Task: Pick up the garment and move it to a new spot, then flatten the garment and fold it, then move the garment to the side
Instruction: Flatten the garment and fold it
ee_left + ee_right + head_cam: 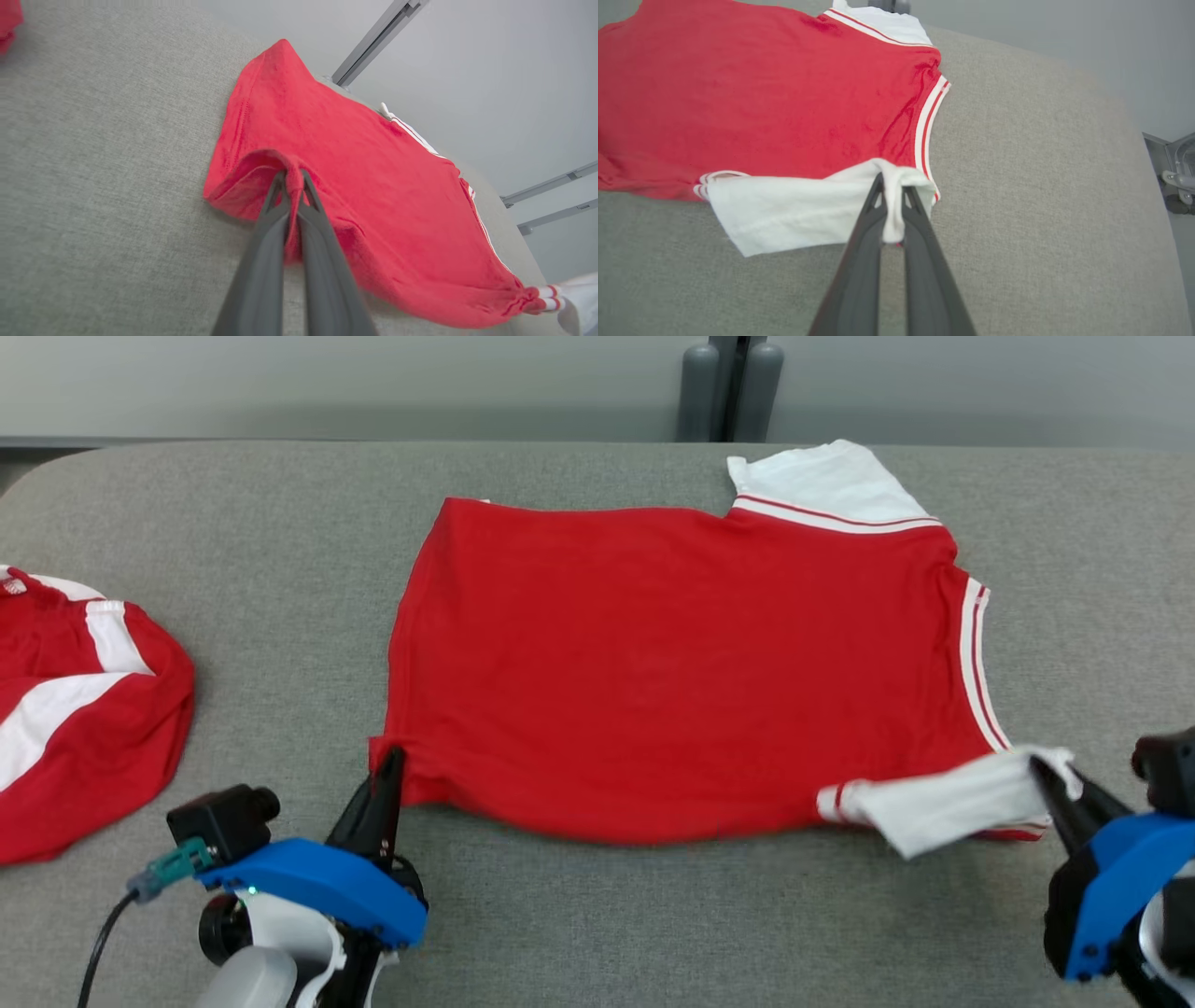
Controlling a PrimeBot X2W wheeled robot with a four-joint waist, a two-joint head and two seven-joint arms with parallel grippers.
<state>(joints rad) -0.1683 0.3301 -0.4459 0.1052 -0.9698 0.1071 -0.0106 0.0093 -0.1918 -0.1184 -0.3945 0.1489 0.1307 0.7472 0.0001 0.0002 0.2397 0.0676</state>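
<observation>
- Item: red garment (672,663), spread nearly flat at mid-table (280,569). It has white sleeves and red-and-white striped trim, with the hem on the robot's left and the sleeves on its right.
- The head view gives you the whole layout. A second red-and-white garment (75,709) lies bunched at the table's left side, well apart from the first. Grey posts (728,387) stand behind the far edge.
- The left wrist view shows you the left gripper (293,179) clamped on the near hem corner. A fold of red cloth is pinched between its fingers, and the corner is raised slightly off the surface.
- The right wrist view shows you the right gripper (892,186) closed on the near white sleeve (784,214) by the shoulder, with cloth bunched between the fingers.
- Edges: the far sleeve (822,481) reaches close to the table's far edge.
- Room: bare grey surface lies along the near side, to the right, and between the two garments.
</observation>
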